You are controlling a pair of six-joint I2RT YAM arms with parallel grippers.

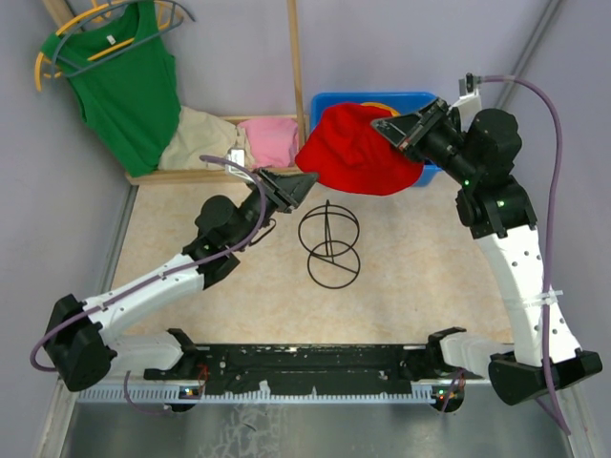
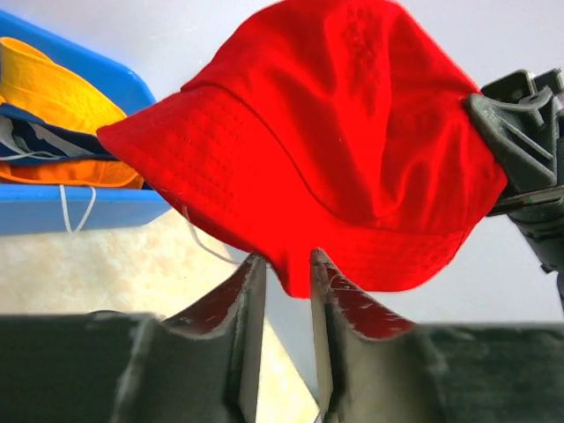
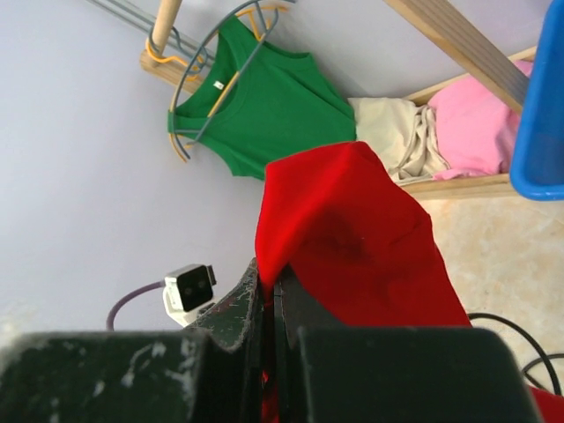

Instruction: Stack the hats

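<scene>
Top external view puts the black wire stand (image 1: 329, 243) nearest, at the middle of the bench. Just beyond it, the left end effector (image 2: 286, 264) has its jaws a narrow gap apart, and the lower brim of the red hat (image 2: 335, 141) dips to their tips without being pinched. That hat hangs in the air from the right end effector (image 3: 269, 282), whose jaws are clamped on a fold of its far side. Farther back, at the far edge toward the right corner, the blue bin (image 1: 417, 99) holds the yellow-orange hat (image 2: 53, 88), navy hat (image 2: 22, 119) and bright orange hat (image 2: 62, 172). One pinch on floppy cloth probably slips easily. A left grip that catches only the brim edge could slide off, and arms pulling apart could tug the hat free.
</scene>
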